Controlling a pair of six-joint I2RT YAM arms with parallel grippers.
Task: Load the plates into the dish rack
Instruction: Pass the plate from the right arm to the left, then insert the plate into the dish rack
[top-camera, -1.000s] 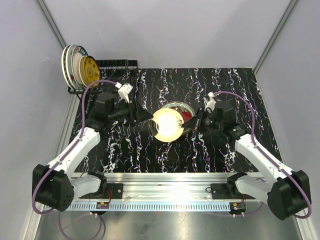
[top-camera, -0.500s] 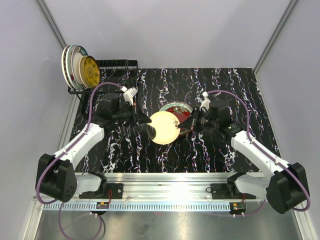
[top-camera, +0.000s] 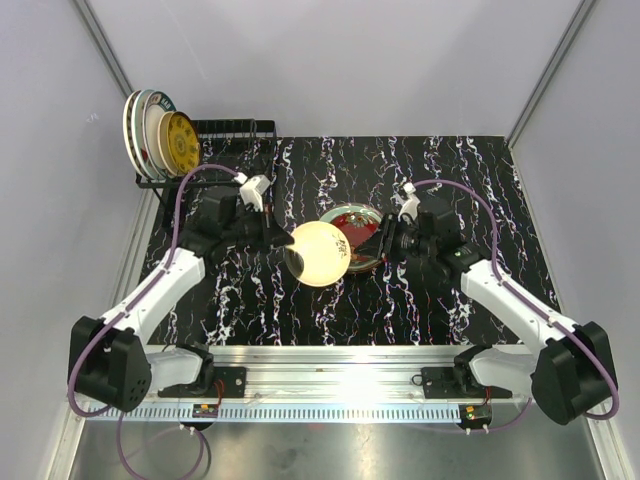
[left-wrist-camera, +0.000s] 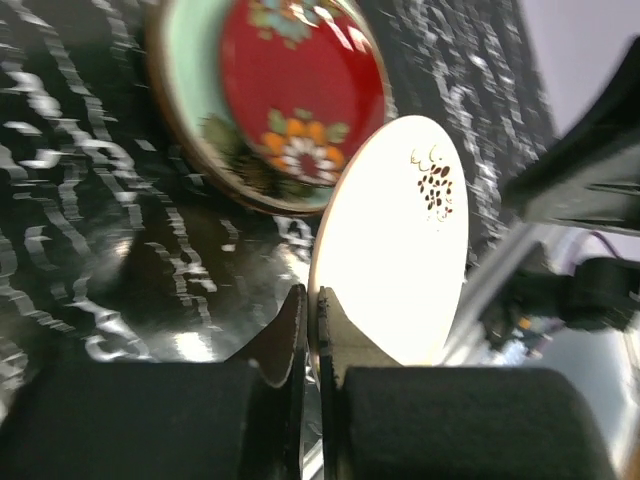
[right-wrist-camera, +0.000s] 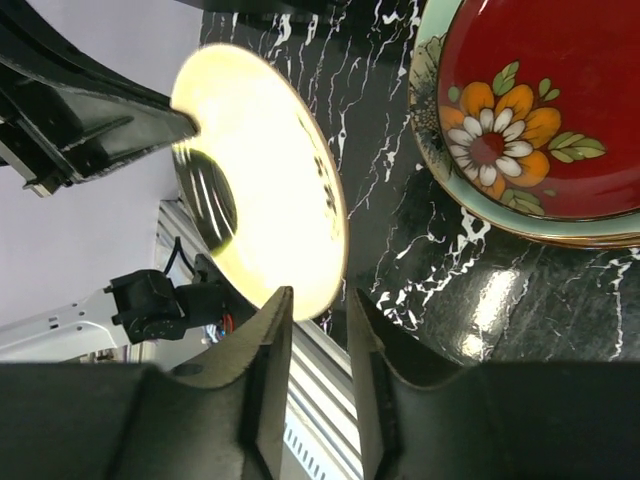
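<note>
Left gripper (top-camera: 288, 245) clamps shut on the 9 o'clock rim of a cream plate (top-camera: 320, 255), holding it tilted on edge above the middle of the black marbled table (top-camera: 450, 180), seen from overhead. Right gripper (top-camera: 382, 243) stands at the plate's 3 o'clock side with its jaws parted. A red plate (top-camera: 360, 222) lies flat on the table at 1 o'clock of the cream one and is partly covered by it. The dish rack (top-camera: 240, 132) sits at the table's 10 o'clock corner, with several plates (top-camera: 165, 135) standing upright at its left end, close beside the left arm.

From the left wrist, the left gripper (left-wrist-camera: 312, 300) has its two fingers pressed together on the thin rim of the cream plate (left-wrist-camera: 400, 250), which rises toward 1 o'clock and bears a small dark grape mark near its top. The red plate (left-wrist-camera: 300, 90), flowered and with a pale green border, rests on the table at 12 o'clock.

From the right wrist, the right gripper (right-wrist-camera: 318, 300) shows a clear gap between its fingers. The cream plate (right-wrist-camera: 270, 170) hangs at 11 o'clock, its near rim at the mouth of that gap. Whether either finger touches it cannot be told. The left gripper (right-wrist-camera: 185, 122) bites the plate's far edge at 10 o'clock. The red plate (right-wrist-camera: 540, 100) lies flat at 2 o'clock.
</note>
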